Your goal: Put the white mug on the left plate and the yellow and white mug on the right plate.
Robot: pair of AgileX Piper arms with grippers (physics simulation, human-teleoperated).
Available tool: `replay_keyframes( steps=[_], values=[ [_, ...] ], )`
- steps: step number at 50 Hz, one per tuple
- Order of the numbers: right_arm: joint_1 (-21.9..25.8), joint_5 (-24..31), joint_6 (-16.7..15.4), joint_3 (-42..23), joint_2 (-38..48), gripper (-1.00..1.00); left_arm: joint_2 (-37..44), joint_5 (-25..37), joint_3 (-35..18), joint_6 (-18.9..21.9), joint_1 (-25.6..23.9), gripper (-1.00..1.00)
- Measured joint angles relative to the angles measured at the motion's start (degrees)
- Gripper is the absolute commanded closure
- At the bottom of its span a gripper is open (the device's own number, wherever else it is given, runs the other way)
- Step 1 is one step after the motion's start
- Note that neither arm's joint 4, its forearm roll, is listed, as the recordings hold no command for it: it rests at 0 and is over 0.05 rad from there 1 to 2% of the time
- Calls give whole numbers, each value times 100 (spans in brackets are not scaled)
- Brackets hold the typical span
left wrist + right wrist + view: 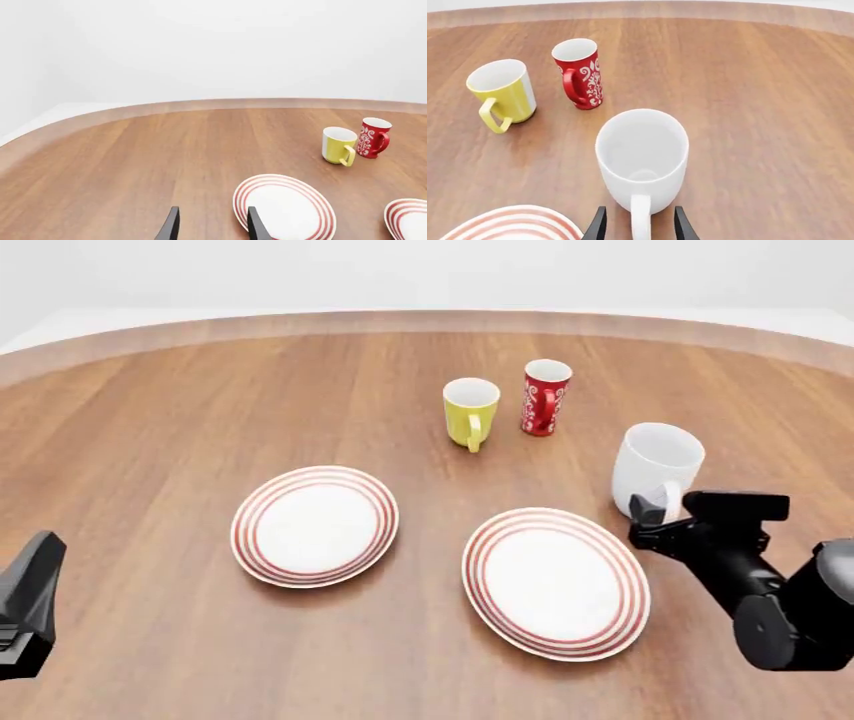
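The white mug [657, 465] stands upright on the table just past the far right side of the right plate [555, 580], its handle toward me. My right gripper [639, 226] is open, with a finger on each side of that handle [640, 220], not closed on it. The yellow and white mug [470, 412] stands at mid-table, beyond both plates. The left plate [315, 525] lies bare. My left gripper [212, 226] is open and holds nothing; it hovers near the front left edge, with the left plate [283, 207] just beside one fingertip in its view.
A slim red cup with white swirls [545, 397] stands right next to the yellow mug, on its right. Bare wood lies to the left of the left plate and behind the cups. The table's curved far edge [400, 318] runs across the back.
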Motion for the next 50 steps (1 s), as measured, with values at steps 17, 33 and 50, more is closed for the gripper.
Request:
replay_keyframes(
  steps=[17,33,50],
  values=[
    [12,-40,-16,-82,181,100,0,0,0,0,0,-100],
    [23,-30,-82,-26,113,100,0,0,0,0,0,-100],
    [61,283,-198,136,-560,100,0,0,0,0,0,-100]
  ],
)
